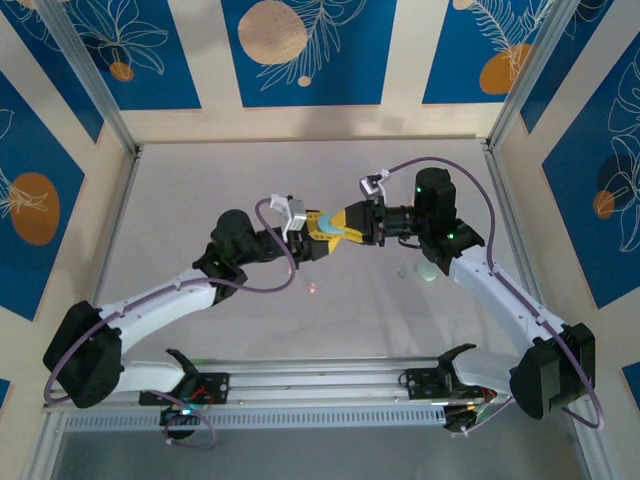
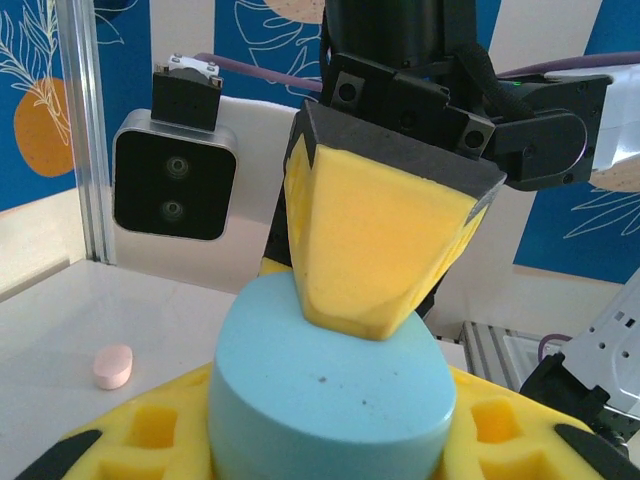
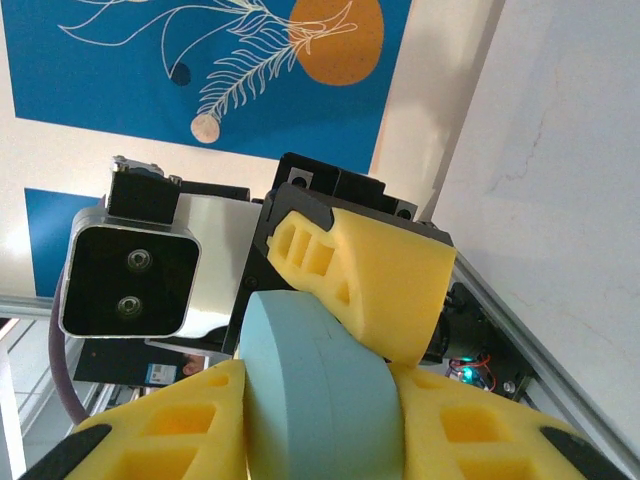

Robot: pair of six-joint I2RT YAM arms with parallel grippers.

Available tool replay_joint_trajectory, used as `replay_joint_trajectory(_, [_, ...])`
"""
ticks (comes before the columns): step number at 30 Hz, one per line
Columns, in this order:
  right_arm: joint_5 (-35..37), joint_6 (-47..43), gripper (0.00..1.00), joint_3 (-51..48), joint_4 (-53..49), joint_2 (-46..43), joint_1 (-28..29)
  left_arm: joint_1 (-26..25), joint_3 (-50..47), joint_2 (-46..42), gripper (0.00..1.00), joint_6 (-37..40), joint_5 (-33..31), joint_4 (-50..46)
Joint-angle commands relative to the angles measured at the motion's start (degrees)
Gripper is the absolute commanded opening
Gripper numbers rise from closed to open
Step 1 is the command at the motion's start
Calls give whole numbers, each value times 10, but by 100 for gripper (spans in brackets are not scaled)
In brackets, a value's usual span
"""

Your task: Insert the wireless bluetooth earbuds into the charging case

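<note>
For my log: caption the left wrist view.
Left claw and right claw grip the blue case; pink earbud on the table.

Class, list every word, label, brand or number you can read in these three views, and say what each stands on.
No text can be read.
The charging case, wrist camera and wall panels show no words or numbers; the panels bear only leaf and circle drawings.

On left arm and right arm: white link shells, black joint housings, purple cables looped alongside. On left hand and right hand: black bodies with socket-head screws, yellow foam finger pads with square cut-outs. Silver-cased twin-lens wrist cameras. Green indicator light lit on right arm.
</note>
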Motion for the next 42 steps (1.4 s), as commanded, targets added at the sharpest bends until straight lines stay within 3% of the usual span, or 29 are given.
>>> replay_joint_trajectory(1, [-1, 5, 26, -11, 0, -1, 2, -8, 27, 5, 32, 17, 28, -7])
replay_joint_trajectory(9, [15, 14, 22, -17, -1, -15, -14, -7, 22, -5, 42, 57, 3, -55])
replay_joint_trajectory(19, [41, 7, 21, -23, -17, -18, -23, -7, 8, -24, 65, 89, -25, -80])
replay_joint_trajectory(22, [64, 8, 21, -30, -16, -19, -30, -7, -3, -42, 71, 102, -52, -92])
replay_joint_trajectory(27, [150, -11, 21, -49, -31, -6, -47, -7, -31, -93, 76, 110, -155, -124])
replay_joint_trajectory(35, [218, -87, 21, 0, -63, 172, -57, 0, 22, -159, 88, 73, -336, -337])
replay_joint_trajectory(40, [223, -103, 21, 74, -59, 319, -49, 4, 43, -159, 100, 53, -347, -411])
replay_joint_trajectory(42, [230, -109, 21, 107, -64, 368, -43, 4, 45, -156, 100, 41, -352, -429])
